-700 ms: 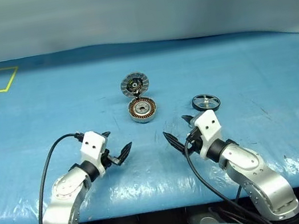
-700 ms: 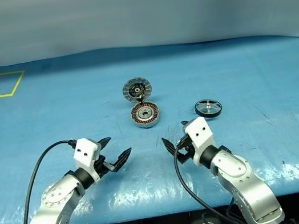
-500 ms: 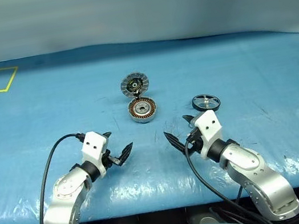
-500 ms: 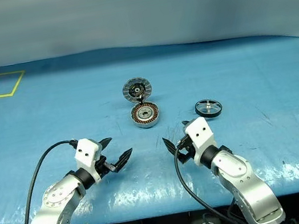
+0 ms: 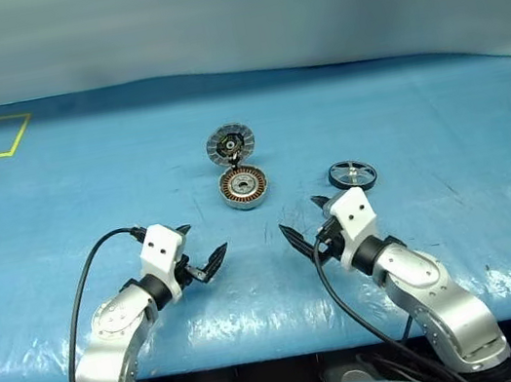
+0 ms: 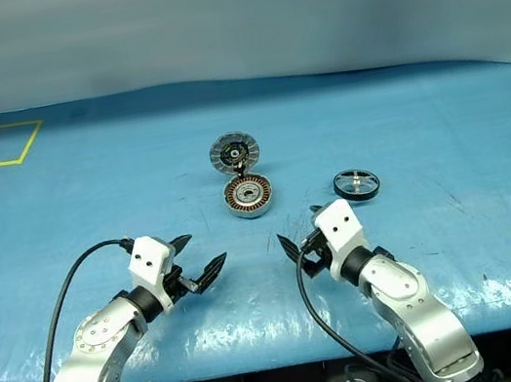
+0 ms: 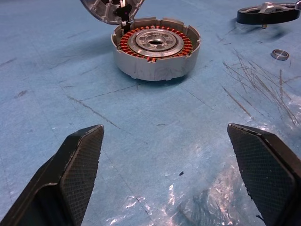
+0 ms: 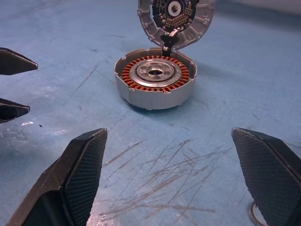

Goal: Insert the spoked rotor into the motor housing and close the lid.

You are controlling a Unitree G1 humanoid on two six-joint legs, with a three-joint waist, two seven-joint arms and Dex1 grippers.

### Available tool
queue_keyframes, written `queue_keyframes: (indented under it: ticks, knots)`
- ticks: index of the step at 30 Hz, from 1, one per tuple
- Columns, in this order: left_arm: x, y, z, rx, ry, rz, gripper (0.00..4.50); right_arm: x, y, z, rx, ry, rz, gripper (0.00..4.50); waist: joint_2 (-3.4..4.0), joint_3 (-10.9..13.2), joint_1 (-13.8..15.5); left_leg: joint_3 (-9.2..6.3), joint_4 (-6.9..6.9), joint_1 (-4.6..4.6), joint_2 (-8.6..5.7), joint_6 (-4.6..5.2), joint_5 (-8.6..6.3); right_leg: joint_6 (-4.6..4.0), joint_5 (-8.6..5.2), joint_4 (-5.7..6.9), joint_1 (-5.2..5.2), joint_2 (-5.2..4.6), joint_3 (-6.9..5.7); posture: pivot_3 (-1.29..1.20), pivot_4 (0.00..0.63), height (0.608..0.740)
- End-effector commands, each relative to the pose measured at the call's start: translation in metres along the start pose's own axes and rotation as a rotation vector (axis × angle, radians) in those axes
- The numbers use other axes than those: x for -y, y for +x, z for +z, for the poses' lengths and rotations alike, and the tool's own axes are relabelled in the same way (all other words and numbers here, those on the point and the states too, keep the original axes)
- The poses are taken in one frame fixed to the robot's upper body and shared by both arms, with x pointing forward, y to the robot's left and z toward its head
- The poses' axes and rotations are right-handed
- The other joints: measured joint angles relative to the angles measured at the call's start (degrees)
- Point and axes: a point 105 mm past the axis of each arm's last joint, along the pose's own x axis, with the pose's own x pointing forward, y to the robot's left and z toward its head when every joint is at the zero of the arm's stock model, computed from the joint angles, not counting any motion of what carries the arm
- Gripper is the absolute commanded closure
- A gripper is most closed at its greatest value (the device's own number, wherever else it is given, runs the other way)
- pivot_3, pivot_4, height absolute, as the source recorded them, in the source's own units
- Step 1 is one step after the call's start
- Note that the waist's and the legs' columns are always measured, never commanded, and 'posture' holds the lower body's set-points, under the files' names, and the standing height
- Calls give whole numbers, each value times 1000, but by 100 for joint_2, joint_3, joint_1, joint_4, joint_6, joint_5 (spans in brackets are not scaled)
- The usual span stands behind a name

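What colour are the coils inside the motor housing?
Copper-orange, ringing a silver centre inside the motor housing; clearest in the left wrist view.

**Both grippers wide open, motor parts sitting just past them**

Left gripper point(image 6: 199, 254) and right gripper point(image 6: 299, 229) hover low over the blue mat point(image 6: 437, 99), jaws spread, nothing held — tips angled in toward each other. The motor housing point(image 6: 249, 196) lies beyond the gap between the two sets of jaws, copper coils showing. Its lid point(image 6: 234, 152) stands tipped up at the housing's far rim. The spoked rotor point(image 6: 356, 183) lies flat just past the right jaws, slightly outboard — apart from the housing.
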Motion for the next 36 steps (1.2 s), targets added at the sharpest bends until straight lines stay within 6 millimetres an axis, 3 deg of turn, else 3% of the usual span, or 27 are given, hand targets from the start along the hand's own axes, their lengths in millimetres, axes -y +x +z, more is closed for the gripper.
queue_keyframes:
  ticks: [1,14,20,27,36]
  knots:
    - [-1,-1,8,31,19,4,19,-1,0,10,46,-15,3,46,0,0,0,0,0,0,0,0,0,0,0,0,0,0,0,0,150,740]
    - [0,1,7,33,21,6,19,1,2,9,32,-18,-4,46,0,0,0,0,-1,0,0,0,0,0,0,-2,0,0,0,0,150,740]
    - [1,2,9,48,30,9,19,2,9,6,-62,-111,43,46,0,0,-1,1,1,0,0,0,0,0,0,-2,0,-1,0,0,150,740]
    - [2,3,13,111,57,23,19,-1,33,17,-199,-273,155,46,2,2,-5,2,-2,-1,0,0,0,0,1,-4,0,0,0,0,150,740]
    - [13,-2,3,148,39,17,19,-25,82,49,-351,-406,355,46,6,5,-15,2,-10,-4,0,2,1,0,3,-6,-2,0,0,0,150,740]
